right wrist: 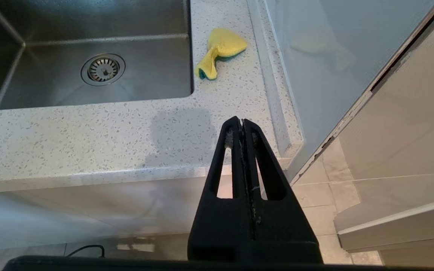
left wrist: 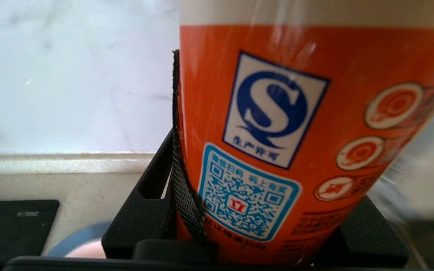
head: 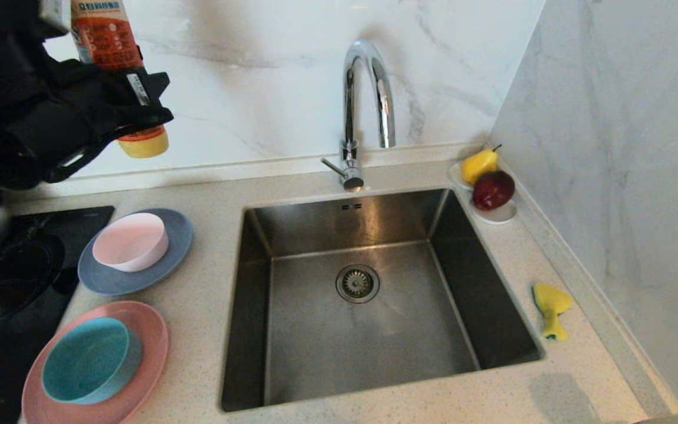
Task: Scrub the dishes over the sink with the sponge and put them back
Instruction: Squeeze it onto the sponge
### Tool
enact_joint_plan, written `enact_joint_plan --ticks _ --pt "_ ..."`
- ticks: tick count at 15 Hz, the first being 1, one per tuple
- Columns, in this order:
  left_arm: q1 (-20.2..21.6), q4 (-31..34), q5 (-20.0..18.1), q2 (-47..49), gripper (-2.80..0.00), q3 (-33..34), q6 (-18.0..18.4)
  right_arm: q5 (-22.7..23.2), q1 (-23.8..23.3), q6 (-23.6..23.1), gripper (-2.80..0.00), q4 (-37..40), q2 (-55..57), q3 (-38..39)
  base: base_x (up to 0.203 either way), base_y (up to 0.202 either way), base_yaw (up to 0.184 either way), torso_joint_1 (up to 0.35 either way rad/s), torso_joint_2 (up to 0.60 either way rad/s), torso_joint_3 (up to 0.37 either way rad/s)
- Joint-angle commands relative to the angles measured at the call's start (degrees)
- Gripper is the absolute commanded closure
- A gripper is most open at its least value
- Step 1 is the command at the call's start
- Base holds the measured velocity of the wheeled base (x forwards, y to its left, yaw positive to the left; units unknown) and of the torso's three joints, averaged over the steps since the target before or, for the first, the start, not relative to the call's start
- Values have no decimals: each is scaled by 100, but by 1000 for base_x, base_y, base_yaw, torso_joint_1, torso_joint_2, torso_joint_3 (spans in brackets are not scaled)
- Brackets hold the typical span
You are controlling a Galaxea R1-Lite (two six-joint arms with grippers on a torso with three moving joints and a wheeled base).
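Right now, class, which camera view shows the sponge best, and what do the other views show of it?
The right wrist view: the sponge lies close and unobstructed on the counter beside the sink, its yellow body, twist and green underside clear. The head view shows the sponge smaller, right of the sink. The left wrist view shows none of it; the orange bottle fills that view.

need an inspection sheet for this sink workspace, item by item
surface: speckled counter around the sink; basin holds only its drain
job's things: pink bowl on grey-blue plate; teal bowl on salmon plate; bent sponge on the counter between sink and wall
clutter: pear and red fruit on a white dish; black hob beside the plates
grippers: left gripper raised, shut on orange bottle, cap down; right gripper shut, off the counter's front edge
cables: nothing seen on the counter
surroundings: tap, marble walls
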Motion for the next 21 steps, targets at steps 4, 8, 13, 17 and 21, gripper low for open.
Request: enact_joint_plan --ticks 4,8,13,17,21 --pt "-1126 2639 14 -1373 0 -955 975 0 2 1 0 -4 -1 0 0 0 0 0 0 0" --pt "-1898 3885 13 -1100 0 -1965 1676 0 2 1 0 -4 -1 0 0 0 0 0 0 0" --pt "-2537 4054 147 -283 0 -2802 2145 0 2 1 0 -4 -1 0 0 0 0 0 0 0" --pt "-3202 4060 511 537 0 -3654 2198 0 2 1 0 -4 -1 0 0 0 0 0 0 0" --pt "-3859 3947 779 1059 0 -4018 2390 0 2 1 0 -4 -1 0 0 0 0 0 0 0"
